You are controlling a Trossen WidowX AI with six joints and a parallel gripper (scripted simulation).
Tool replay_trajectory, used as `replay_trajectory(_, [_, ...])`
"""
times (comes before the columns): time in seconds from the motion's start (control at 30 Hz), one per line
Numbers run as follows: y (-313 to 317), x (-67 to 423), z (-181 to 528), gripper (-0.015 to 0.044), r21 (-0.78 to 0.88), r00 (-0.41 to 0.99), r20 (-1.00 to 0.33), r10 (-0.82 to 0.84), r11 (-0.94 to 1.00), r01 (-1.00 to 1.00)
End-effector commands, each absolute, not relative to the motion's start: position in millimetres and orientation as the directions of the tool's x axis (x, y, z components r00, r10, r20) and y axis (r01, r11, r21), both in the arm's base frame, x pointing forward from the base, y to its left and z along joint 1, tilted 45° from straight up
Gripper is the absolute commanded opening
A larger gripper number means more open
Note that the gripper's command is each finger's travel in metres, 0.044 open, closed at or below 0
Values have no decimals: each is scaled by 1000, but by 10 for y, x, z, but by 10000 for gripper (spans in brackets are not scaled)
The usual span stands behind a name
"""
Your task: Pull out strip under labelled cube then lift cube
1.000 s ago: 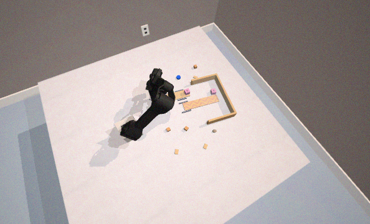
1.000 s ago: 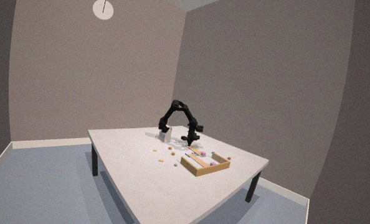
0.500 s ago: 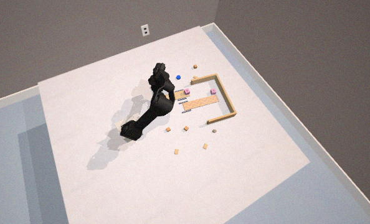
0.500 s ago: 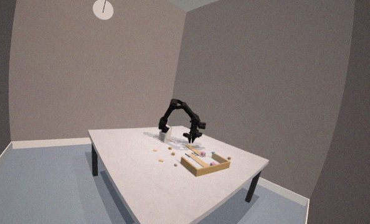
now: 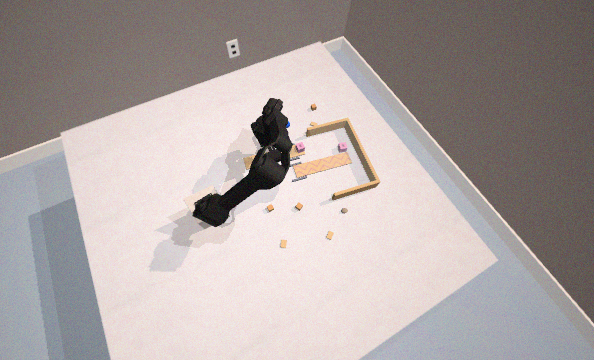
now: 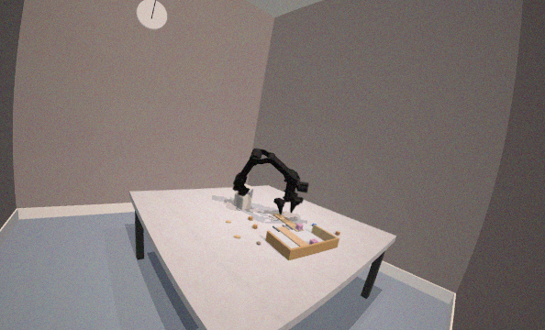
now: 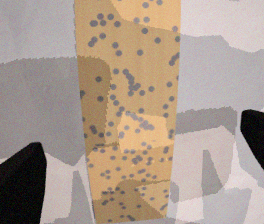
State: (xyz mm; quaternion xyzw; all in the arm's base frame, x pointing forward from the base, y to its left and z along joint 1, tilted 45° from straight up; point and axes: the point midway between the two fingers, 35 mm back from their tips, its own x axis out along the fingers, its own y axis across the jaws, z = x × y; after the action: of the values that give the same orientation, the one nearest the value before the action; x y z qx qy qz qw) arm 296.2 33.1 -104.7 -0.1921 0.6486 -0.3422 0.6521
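The desk [image 6: 217, 275] is white and carries everything in play. The black arm [image 5: 249, 185] reaches from its base toward the tray, wrist bent down over the desk.

The tray [image 5: 364, 160] is a three-walled wooden frame, open on the side facing the arm. Inside it:
- a zigzag-patterned strip [image 5: 322, 165], lying across the tray floor with its near end reaching past the open side; nothing rests on it;
- a pink cube [image 5: 342, 147] sitting on the tray floor near the back wall, apart from the zigzag strip.

A second pink cube [image 5: 300, 147] sits at the tray's open mouth, just beside the arm's wrist. It appears to rest on the far end of the dotted strip [image 7: 130, 96], most of which the arm hides in the top view. Which of the two pink cubes bears the label cannot be told at this resolution.

The wrist view looks straight down the dotted strip, which lies flat on the desk and runs away from the camera. The gripper [image 7: 143, 176] hovers over its near end with the fingers spread wide, one on each side of the strip, gripping nothing.

Small tan blocks [image 5: 299, 206] lie scattered on the desk outside the tray, well apart from each other. A small grey-brown ball [image 5: 344, 210] lies near the tray's front wall.
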Motion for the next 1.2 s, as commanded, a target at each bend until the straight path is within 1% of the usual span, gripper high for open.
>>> replay_trajectory(0.0, [308,3110,-1006,440,-695,-69,-714,-697,692,196])
replay_trajectory(1.17, [109,4249,-711,440,-695,-66,-713,-698,691,200])
